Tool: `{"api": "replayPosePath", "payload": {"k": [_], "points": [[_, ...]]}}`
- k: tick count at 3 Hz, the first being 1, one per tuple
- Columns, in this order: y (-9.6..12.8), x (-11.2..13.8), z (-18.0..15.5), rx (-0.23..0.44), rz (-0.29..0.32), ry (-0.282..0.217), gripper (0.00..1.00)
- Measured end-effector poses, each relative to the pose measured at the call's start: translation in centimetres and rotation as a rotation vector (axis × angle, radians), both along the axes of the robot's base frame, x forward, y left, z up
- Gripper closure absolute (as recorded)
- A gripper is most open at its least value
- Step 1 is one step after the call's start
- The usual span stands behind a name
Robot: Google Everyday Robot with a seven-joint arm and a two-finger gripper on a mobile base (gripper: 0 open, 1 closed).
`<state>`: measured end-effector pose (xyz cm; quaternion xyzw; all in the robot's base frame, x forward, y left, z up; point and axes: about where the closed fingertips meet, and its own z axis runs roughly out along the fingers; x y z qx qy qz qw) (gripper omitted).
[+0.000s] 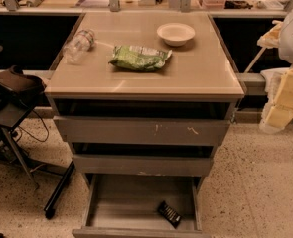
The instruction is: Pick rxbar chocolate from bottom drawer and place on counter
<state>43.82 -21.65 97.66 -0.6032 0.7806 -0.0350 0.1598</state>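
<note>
- Your fingers [281, 107] sit at the far right edge of the view, pale yellow, level with the bench top and well apart from the cabinet. They are spread wide apart.
- Look for the rxbar chocolate [169, 214] inside the bottom drawer [118, 202]. It lies flat on the grey floor of the drawer, toward the front right corner and turned on a diagonal. Nothing touches it.
- You see the bottom drawer pulled well out, further than the others, with the rest of its floor bare.
- Above it, the middle drawer [142, 165] and the top drawer [141, 131] each stand out a little, with a dark gap showing over each front.
- On the bench [185, 81], the tan glossy top of the cabinet, a green snack bag [140, 57] lies near the middle.
- A white bowl [176, 33] stands behind the bag to the right, apart from it.
- A clear bottle [78, 46] lies on its side at the bench's left edge.
- Behind the bench runs a long shelf [91, 4] with clutter.
- To your left stands a dark stand [7, 115] on the speckled floor [255, 182].
</note>
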Motion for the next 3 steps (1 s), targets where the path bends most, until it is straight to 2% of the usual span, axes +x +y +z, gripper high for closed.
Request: {"api": "replayPosePath", "payload": {"k": [2,3], "points": [[0.1,0.0,-0.1,0.018,0.018,-0.001,0.0],[0.4,-0.4,-3.1,0.091,0.071,0.011,0.0]]}}
